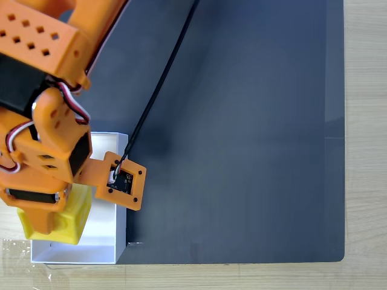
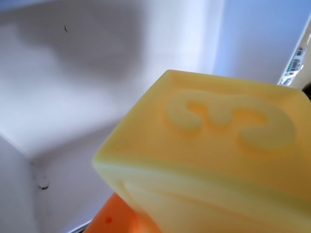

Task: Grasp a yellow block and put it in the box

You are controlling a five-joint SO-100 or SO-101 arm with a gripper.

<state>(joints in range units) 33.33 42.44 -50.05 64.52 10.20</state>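
Yellow block (image 2: 214,160) fills the wrist view, clamped by the orange gripper (image 1: 45,220), one fingertip (image 2: 114,218) peeking beneath it. Around them, the white box (image 1: 118,199) walls: the block hangs inside, likely ready for release.

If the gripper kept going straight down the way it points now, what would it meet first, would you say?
Probably the white floor of the box: the gripper holds the yellow block over its inside, though depth is unclear.
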